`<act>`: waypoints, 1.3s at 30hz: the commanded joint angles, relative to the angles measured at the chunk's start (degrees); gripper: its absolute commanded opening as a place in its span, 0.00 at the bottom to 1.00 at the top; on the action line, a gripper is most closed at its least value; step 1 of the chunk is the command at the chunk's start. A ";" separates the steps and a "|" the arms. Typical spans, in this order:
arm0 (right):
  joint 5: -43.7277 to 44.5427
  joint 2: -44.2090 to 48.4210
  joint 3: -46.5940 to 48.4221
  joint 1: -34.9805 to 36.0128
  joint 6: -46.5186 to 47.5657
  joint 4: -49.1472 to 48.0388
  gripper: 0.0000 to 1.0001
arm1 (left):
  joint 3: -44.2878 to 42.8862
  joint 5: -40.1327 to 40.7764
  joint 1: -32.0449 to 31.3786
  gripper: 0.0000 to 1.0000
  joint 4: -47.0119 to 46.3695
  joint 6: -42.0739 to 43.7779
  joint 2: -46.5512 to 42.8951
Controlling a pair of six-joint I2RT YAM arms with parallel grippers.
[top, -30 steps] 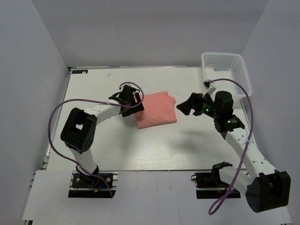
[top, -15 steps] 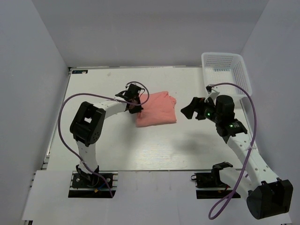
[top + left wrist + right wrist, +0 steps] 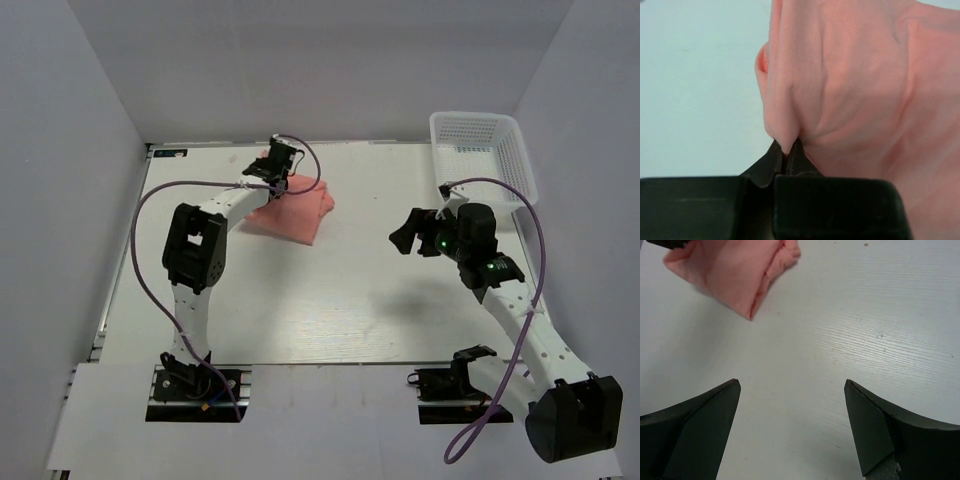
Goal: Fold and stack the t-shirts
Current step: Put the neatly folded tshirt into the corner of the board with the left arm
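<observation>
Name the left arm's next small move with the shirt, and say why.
Probably carry it further left and back, to the table's far-left corner, with the left gripper kept shut. It is shut on an edge of the t-shirt, which is already a folded bundle in the far-left part of the table. The right gripper hangs open, well away, so carrying the shirt on before release seems the sensible step.

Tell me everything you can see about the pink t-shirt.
The salmon-pink t-shirt is soft, plain fabric with no print, folded into a compact, roughly rectangular bundle with rumpled layers at one end. It lies on the far-left part of the white table. The left hand is shut on a pinched ridge of its cloth, and creases spread from that pinch. The right hand is open and well apart from it.
</observation>
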State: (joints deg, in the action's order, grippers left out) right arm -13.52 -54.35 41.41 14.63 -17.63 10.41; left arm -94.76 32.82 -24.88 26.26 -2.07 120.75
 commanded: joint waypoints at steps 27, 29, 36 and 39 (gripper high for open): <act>4.64 -9.90 8.95 -0.05 0.66 -1.28 0.90 | -24.24 6.29 29.71 0.01 -32.59 38.72 18.56; 4.20 -10.86 9.13 -1.09 0.58 -0.84 0.90 | -24.24 6.29 29.72 0.18 -33.11 38.72 18.56; 3.06 -10.69 9.22 -0.13 -0.21 -1.10 0.90 | -22.14 11.29 29.02 1.00 -34.79 36.34 16.37; 2.71 -9.56 8.61 -0.13 -0.21 -0.49 0.90 | -24.58 8.61 28.40 1.00 -27.35 27.52 14.17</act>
State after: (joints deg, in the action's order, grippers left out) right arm -9.89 -65.58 48.27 14.41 -17.61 10.46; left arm -116.42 42.11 4.27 -5.28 32.84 141.58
